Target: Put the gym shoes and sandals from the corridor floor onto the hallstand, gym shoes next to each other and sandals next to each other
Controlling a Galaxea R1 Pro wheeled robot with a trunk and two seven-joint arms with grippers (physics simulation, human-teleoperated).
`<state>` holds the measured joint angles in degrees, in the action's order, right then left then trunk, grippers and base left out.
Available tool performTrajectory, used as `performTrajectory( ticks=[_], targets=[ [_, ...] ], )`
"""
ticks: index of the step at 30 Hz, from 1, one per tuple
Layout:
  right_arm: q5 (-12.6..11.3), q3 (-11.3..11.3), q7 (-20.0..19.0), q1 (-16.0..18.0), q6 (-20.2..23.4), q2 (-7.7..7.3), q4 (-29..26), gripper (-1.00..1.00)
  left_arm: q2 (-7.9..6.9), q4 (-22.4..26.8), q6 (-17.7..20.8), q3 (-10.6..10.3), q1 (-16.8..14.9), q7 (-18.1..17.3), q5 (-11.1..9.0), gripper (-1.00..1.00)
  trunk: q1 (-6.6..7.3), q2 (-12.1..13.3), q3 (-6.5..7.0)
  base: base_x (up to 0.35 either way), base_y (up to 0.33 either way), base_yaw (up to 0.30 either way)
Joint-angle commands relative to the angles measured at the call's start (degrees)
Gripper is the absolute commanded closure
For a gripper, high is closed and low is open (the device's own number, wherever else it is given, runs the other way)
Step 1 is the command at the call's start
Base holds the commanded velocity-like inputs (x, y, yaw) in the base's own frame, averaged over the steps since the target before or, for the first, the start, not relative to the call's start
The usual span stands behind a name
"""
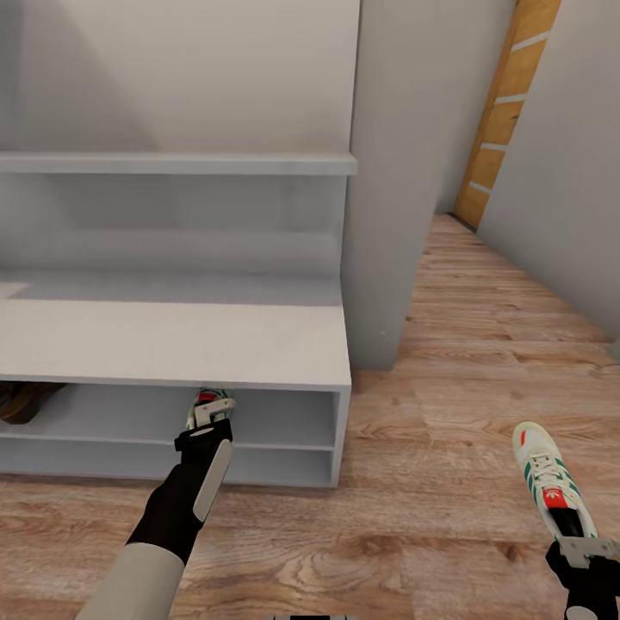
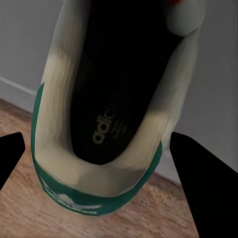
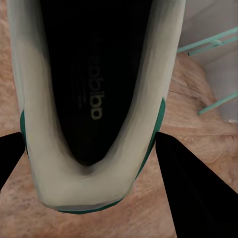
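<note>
Left fingers [image 2: 12, 153] clamped on one gym shoe [image 2: 106, 114] at the heel, toe poking into the hallstand [image 1: 258, 353]. Right fingers [image 3: 10, 153] clamped on the other gym shoe [image 1: 551, 478], over the corridor floor [image 1: 448, 482].

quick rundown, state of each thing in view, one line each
left gripper: shut on a gym shoe's heel, at the upper shelf opening
left gym shoe: held, toe pointing into the hallstand's upper tier
right gripper: shut on the other shoe's heel
right gym shoe: held over the corridor floor, not on the rack
sandals: on the upper tier, far left, partly hidden
hallstand: top bare
</note>
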<state>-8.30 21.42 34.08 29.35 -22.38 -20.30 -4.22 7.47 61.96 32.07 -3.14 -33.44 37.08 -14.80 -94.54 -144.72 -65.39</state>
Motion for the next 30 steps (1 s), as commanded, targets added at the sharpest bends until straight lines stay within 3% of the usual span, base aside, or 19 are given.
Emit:
performTrajectory(
  ticks=[1,30],
  targets=[
    [-0.1,0.0,0.0,0.0,0.0,0.00,0.0,1.00,0.00,0.0,0.0,0.0,0.0,0.0,0.0,1.00,0.00,0.0,0.00,0.056,0.000,0.000],
    [-0.1,0.0,0.1,0.0,0.0,0.00,0.0,1.00,0.00,0.0,0.0,0.0,0.0,0.0,0.0,1.00,0.00,0.0,0.00,0.021,0.000,0.000]
  ],
)
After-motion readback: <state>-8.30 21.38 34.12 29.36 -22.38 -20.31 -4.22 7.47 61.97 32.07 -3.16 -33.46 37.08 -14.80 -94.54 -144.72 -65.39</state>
